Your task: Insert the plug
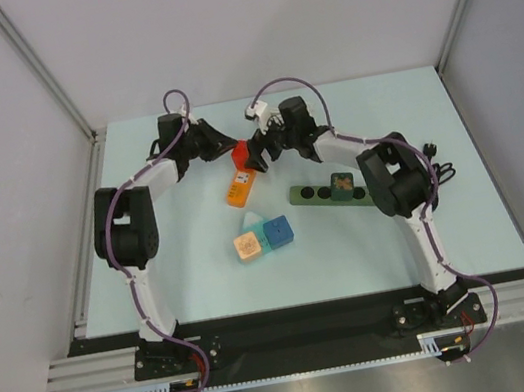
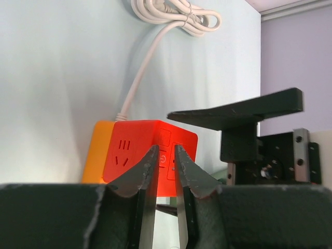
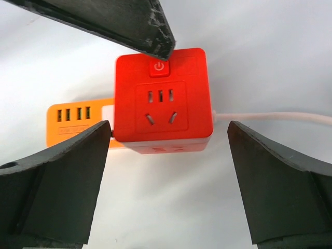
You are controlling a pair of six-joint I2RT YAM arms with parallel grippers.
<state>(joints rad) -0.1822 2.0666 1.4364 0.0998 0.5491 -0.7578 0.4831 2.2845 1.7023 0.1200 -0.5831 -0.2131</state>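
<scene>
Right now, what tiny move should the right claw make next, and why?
Probably close the right gripper onto the red socket cube. Its fingers stand wide open on either side of the cube, apparently not touching it, so squeezing in would likely steady the cube for plugging.

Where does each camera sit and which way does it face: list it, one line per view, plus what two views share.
Top external: above and behind the bases, facing down on the table; both whole arms show, left gripper and right gripper at the red socket cube.
Left wrist: low, facing the cube's side past its own narrowly parted fingers.
Right wrist: facing the cube's socket face between its own wide-open fingers.
Shared: both wrist views show cube, orange block and white cable.
</scene>
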